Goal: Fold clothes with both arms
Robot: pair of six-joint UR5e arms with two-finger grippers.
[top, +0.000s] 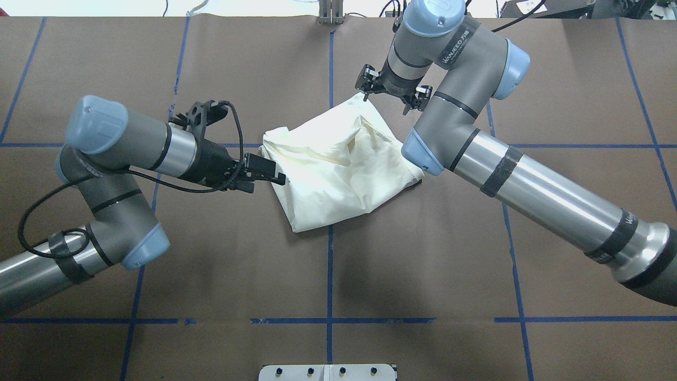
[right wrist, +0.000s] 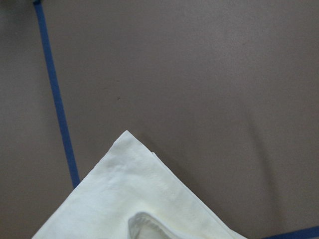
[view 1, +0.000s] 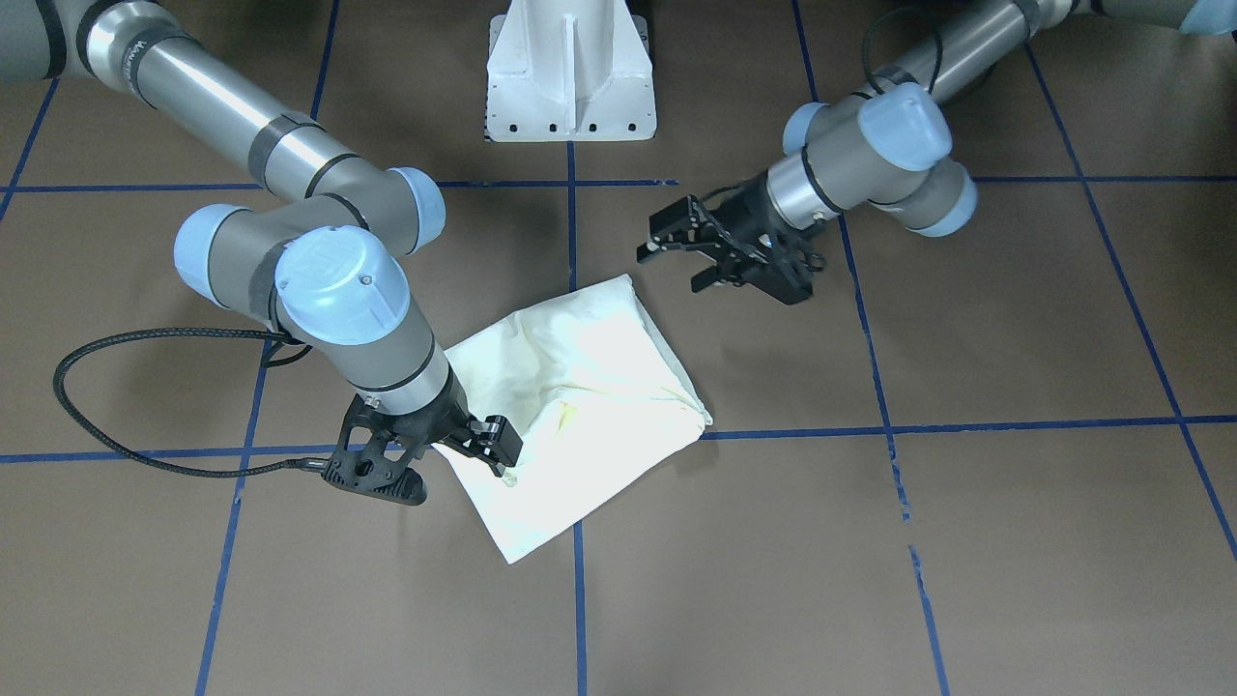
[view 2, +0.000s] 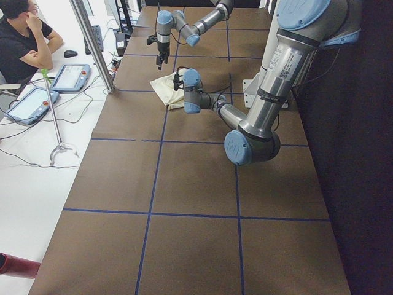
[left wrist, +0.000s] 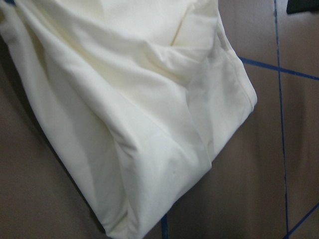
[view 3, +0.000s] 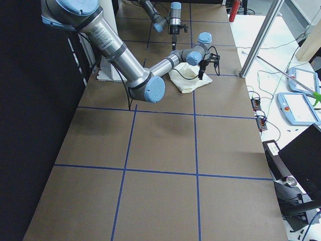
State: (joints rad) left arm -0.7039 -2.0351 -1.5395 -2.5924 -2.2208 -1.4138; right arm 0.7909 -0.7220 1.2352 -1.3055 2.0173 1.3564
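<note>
The clothes (view 1: 580,387) are one cream shirt folded into a rough, rumpled square on the brown table, plain side up, with no print showing. My left gripper (view 1: 676,266) (top: 267,174) hovers open at the bundle's edge nearest that arm and holds nothing. Over the corner on the operators' side hangs my right gripper (top: 392,90) (view 1: 464,440), pointing down, its fingers spread wide and empty. The left wrist view is filled by the clothes (left wrist: 134,114). In the right wrist view only a flat corner of the clothes (right wrist: 134,199) lies on the table. No fingers appear in either wrist view.
The white pedestal base (view 1: 570,77) stands at the robot's side of the table. Blue tape lines (top: 329,264) grid the brown surface. A black cable (view 1: 97,387) loops from the right wrist. A seated person (view 2: 24,37) and control tablets (view 2: 67,77) are beyond the table's edge.
</note>
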